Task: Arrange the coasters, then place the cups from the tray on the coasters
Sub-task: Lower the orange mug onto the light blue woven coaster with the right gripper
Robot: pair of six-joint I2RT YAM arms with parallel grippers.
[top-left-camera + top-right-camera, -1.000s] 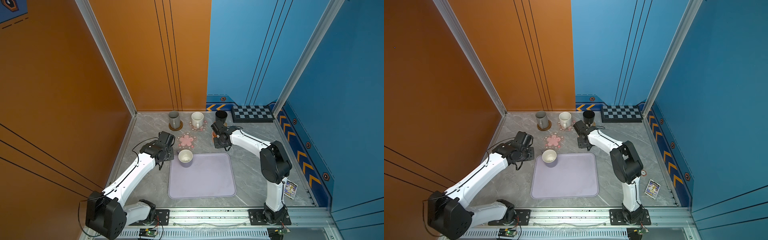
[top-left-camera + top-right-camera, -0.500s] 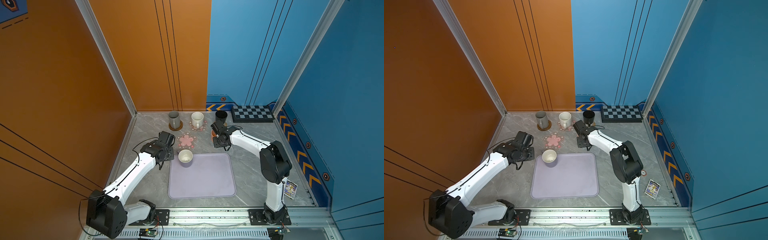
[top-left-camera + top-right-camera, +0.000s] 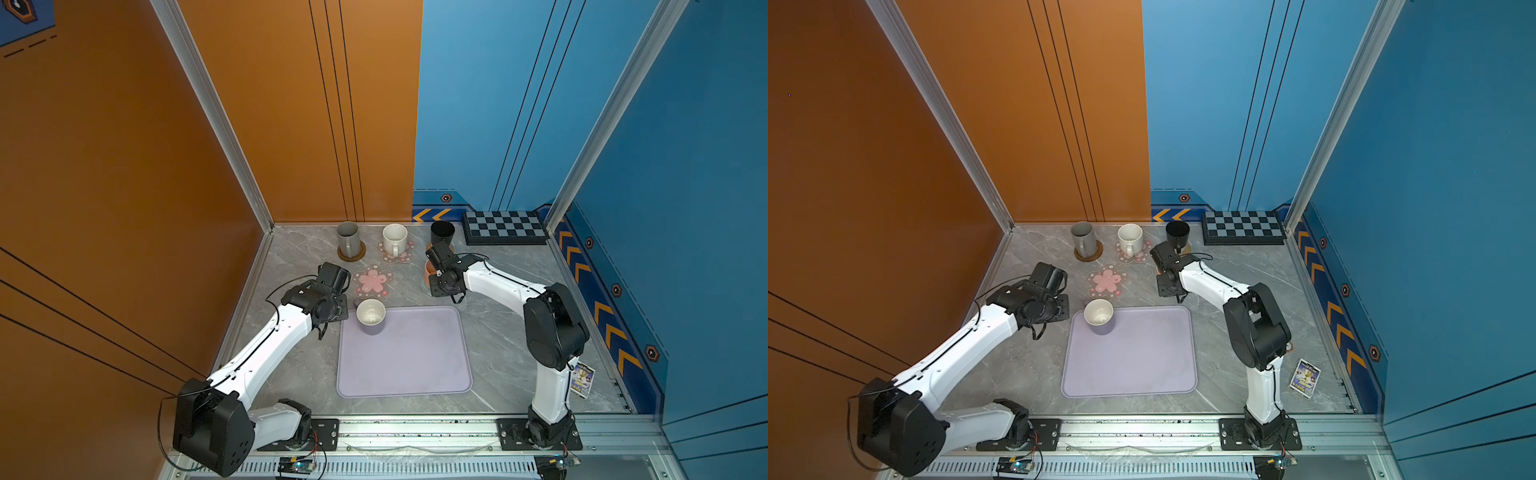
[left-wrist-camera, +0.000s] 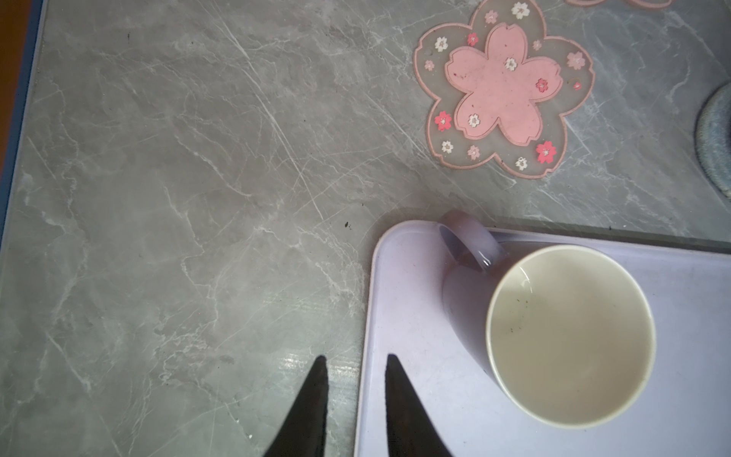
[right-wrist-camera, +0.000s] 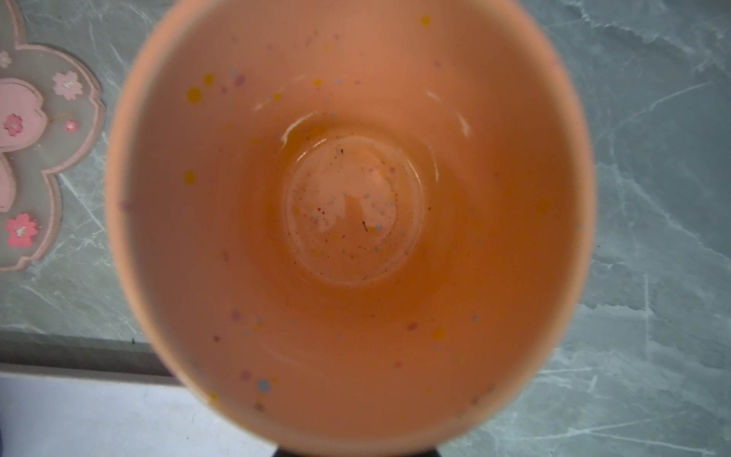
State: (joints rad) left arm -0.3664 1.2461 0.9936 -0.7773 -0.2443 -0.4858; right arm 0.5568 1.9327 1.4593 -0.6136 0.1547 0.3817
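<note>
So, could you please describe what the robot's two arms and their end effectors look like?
The left arm and right arm share white link shells with thin dark seam lines, bulky black joint housings and black base plates on a silver rail. Thin black cables loop near each wrist. The left end effector has two black fingers tapering to points.

Desk (image 4: pixel 158 198): grey marble-look, smooth w/ slight sheen. Tray (image 4: pixel 407 296): matt lavender plastic. Orange cup (image 5: pixel 356 198): glossy glaze, speckled. Flower coaster (image 4: pixel 498 87): matt, rubbery-looking, semi-clear edge.
</note>
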